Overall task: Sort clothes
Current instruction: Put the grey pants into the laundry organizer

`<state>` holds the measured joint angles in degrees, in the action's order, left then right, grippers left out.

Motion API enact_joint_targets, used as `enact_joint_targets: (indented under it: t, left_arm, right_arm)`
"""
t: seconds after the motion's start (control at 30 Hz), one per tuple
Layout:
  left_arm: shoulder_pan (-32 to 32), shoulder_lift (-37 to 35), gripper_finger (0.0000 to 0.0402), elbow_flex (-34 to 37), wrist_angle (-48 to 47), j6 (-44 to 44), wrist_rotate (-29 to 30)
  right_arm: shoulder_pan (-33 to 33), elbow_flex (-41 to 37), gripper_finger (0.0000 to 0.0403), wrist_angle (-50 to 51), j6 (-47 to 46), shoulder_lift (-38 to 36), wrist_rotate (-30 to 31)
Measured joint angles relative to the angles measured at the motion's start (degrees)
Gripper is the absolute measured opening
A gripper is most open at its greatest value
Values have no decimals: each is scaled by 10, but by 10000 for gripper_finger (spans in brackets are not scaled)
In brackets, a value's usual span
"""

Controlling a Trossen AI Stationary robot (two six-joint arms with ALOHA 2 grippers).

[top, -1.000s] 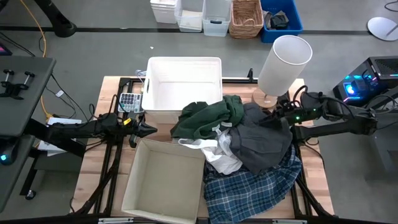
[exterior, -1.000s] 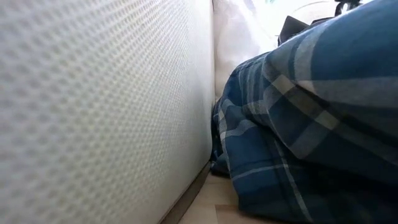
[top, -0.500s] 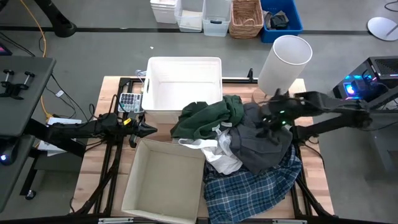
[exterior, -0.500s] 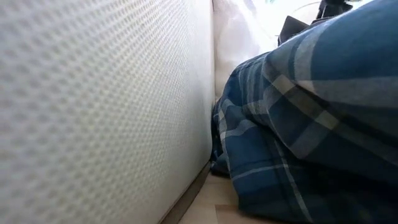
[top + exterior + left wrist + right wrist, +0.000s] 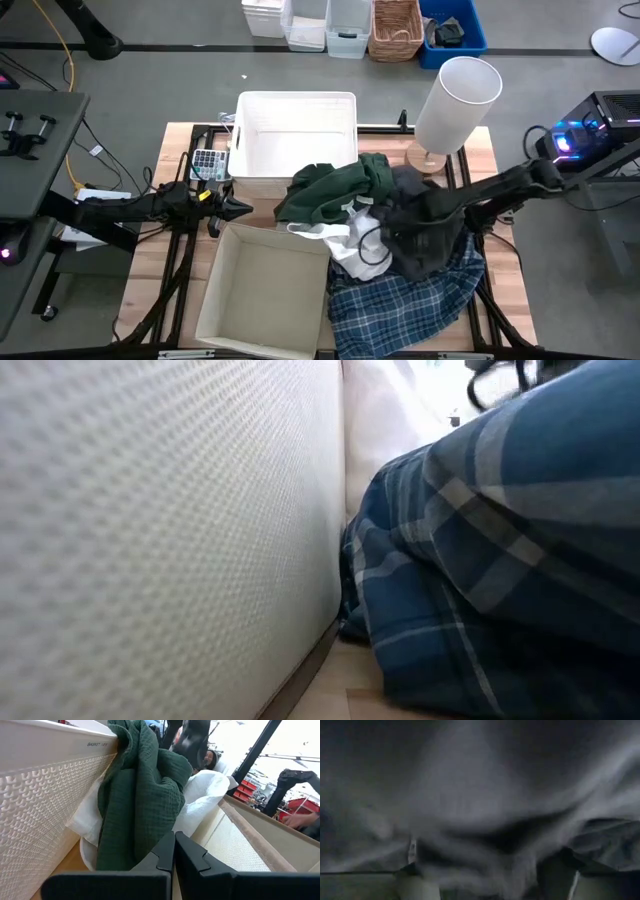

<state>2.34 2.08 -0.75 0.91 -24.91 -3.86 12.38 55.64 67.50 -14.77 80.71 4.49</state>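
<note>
The clothes lie heaped on the table's right half: a dark green garment [image 5: 335, 190] leaning on the white bin, a white one [image 5: 352, 248], a dark grey one [image 5: 435, 240] on top, and a blue-and-white plaid shirt [image 5: 400, 300] underneath at the near edge. My right gripper [image 5: 395, 225] is open and low over the grey garment's left part. In the right wrist view grey fabric [image 5: 485, 805] fills the picture and bulges between the spread fingers [image 5: 492, 880]. My left gripper [image 5: 238, 208] waits shut at the left, pointing at the green garment [image 5: 140, 795]. My right gripper comes at the dark grey garment slanting down from the table's right. Its open fingers [image 5: 412, 882] stand on either side of a bulge of the fabric [image 5: 490, 860]. I cannot tell whether they touch it.
A white plastic bin [image 5: 295, 105] stands at the far middle. A beige cardboard box [image 5: 225, 300] stands at the near left and fills the low view's left [image 5: 150, 530]. A white cylinder on a wooden base [image 5: 455, 95] stands at the far right. A small keypad device [image 5: 206, 163] lies left of the bin.
My right gripper has swung from beside the white cylinder's base toward the table's left and near edge and has gone down over the dark grey garment. The clothes lie as before.
</note>
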Motion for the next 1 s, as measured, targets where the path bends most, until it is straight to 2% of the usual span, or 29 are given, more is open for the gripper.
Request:
enact_joint_targets:
  t: [0.07,0.17,0.2,0.33,0.5,0.6,0.7,0.8,0.87,0.93,1.0]
  left_arm:
    - [0,0,1,0,0,0,0]
    - [0,0,1,0,0,0,0]
    - [0,0,1,0,0,0,0]
    - [0,0,1,0,0,0,0]
    - [0,0,1,0,0,0,0]
    - [0,0,1,0,0,0,0]
    - [0,0,1,0,0,0,0]
    - [0,0,1,0,0,0,0]
    - [0,0,1,0,0,0,0]
    - [0,0,1,0,0,0,0]
    - [0,0,1,0,0,0,0]
  right_arm:
    - [0,-31,164,-26,-35,19,5]
    - [0,-63,39,-53,-91,34,-30]
    - [1,-68,23,-66,-108,32,-46]
    - [27,-22,4,-17,-161,-1,-60]
    - [69,138,2,79,-223,-80,-17]
    - [104,256,1,86,-246,-126,50]
    - [148,370,1,77,-247,-155,156]
    - [192,462,0,29,-171,-162,278]
    - [211,502,0,-60,-62,-156,323]
    - [214,520,0,-181,78,-144,320]
    - [206,528,0,-318,205,-126,270]
